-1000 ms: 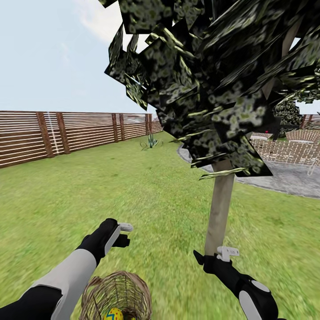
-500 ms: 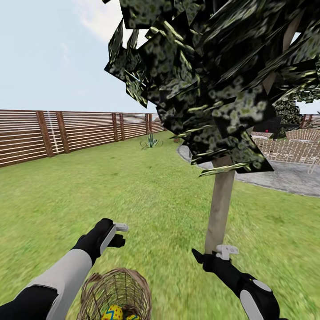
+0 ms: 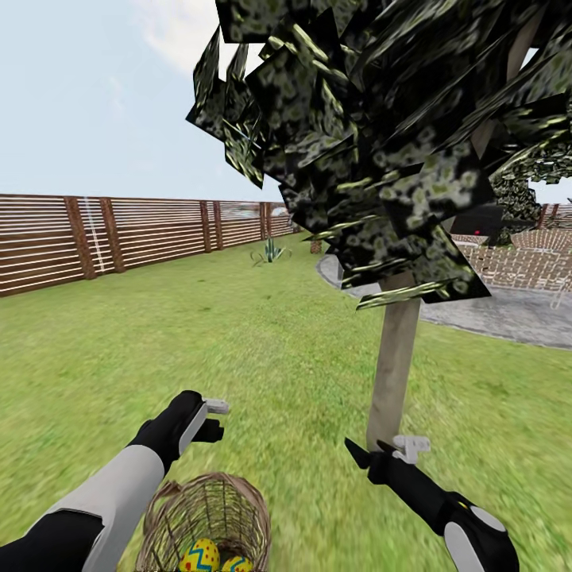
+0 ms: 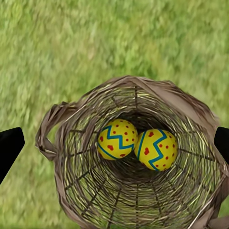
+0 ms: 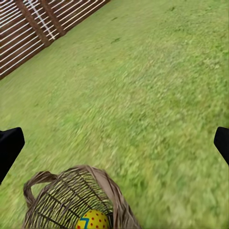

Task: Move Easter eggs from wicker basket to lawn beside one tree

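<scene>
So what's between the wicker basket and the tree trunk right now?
In the head view, only bare lawn separates the wicker basket from the tree trunk; the right gripper hovers near the trunk's base.

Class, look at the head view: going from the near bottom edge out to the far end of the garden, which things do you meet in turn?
Wicker basket holding Easter eggs → left claw → tree trunk → grey paved patio → spiky plant → wooden fence.
</scene>
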`<state>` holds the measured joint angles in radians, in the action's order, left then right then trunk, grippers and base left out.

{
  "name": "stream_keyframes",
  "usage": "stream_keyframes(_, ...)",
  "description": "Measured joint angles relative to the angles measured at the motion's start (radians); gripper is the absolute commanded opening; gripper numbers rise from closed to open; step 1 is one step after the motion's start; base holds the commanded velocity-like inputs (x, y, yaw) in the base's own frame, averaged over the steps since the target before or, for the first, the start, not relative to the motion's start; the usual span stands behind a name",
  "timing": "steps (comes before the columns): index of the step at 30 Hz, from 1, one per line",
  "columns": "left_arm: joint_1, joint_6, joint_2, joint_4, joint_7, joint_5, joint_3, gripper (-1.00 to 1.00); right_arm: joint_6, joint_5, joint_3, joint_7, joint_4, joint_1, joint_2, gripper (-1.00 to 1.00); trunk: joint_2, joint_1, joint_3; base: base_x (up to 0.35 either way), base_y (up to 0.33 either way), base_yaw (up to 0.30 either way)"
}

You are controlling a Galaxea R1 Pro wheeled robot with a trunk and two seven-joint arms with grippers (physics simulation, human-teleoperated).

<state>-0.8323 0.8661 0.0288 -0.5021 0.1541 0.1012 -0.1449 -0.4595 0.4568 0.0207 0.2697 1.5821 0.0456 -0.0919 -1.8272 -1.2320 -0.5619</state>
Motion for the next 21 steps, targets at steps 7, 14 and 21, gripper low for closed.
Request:
stream_keyframes(7,0.0,0.001,0.001,0.0,0.0,-0.001,0.0,1.0,0.0,-0.004,-0.003,0.0,-0.003,-0.002,0.001,1.0,-0.049,-0.027,-0.022,0.0,0.0,0.0)
stream_keyframes(14,0.0,0.003,0.001,0.0,-0.001,-0.001,0.0,1.0,0.0,-0.006,-0.005,-0.004,-0.007,-0.002,0.001,1.0,-0.098,-0.054,-0.044,0.0,0.0,0.0)
stream_keyframes(21,0.0,0.005,0.001,0.0,0.0,-0.001,0.001,1.0,0.0,-0.007,-0.005,-0.006,-0.009,-0.002,0.001,1.0,-0.147,-0.081,-0.066,0.0,0.0,0.0)
